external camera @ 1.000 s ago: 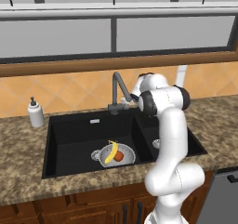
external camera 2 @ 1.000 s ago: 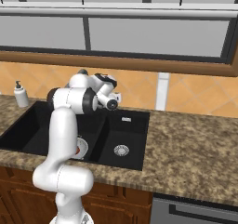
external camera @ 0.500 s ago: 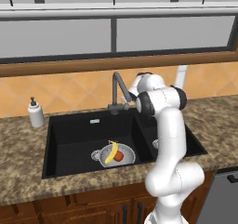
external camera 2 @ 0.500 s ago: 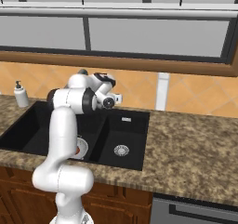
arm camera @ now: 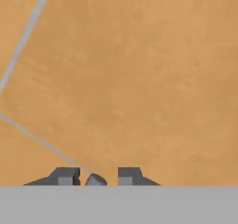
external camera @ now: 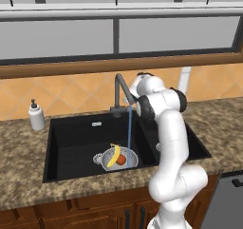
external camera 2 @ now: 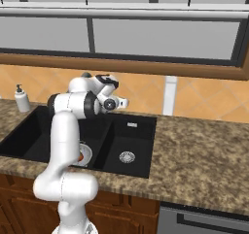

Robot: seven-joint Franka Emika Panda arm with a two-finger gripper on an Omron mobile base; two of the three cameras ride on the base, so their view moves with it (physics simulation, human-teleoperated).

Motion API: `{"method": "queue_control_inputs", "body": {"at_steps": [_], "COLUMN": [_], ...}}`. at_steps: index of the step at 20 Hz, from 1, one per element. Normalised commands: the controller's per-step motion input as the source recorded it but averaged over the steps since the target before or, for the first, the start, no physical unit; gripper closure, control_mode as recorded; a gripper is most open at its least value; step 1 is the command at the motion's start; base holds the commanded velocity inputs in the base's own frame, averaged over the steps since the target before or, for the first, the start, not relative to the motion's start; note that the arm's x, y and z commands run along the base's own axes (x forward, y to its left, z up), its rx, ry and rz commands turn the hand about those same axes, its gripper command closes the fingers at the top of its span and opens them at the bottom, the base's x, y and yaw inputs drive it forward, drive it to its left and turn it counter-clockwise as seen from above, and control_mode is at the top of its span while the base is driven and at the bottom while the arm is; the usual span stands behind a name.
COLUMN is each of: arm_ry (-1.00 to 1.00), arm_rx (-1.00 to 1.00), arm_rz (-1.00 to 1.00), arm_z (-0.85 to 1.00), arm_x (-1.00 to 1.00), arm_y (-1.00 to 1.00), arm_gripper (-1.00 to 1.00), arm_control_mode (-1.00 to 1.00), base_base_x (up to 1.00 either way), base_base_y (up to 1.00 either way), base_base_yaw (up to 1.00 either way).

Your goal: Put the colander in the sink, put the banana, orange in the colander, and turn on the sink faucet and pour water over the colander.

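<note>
Nearly finished, judging by the scene: colander seated in the larger left basin of the sink, banana and orange both lying inside it, a thin blue stream of water falling from the sink faucet onto the colander rim; nothing left but perhaps letting it run. Gripper up by the faucet, facing the orange tiled wall, fingers drawn close together around a small grey piece, probably the faucet's handle. Counted: one colander, one banana, one orange, one faucet, two basins, one soap bottle on the counter.
</note>
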Motion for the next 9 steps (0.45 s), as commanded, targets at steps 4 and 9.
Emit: {"method": "queue_control_inputs", "body": {"at_steps": [4,9], "arm_ry": [0.03,0.00], "arm_rx": [0.00,0.00], "arm_rz": [-0.09,0.00], "arm_z": [-0.03,0.00], "arm_x": [-0.02,0.00], "arm_y": [-0.15,0.00], "arm_gripper": [1.00,1.00], "arm_control_mode": [-1.00,-1.00], "base_base_x": [0.00,0.00], "base_base_y": [0.00,0.00], "base_base_yaw": [0.00,0.00]}}
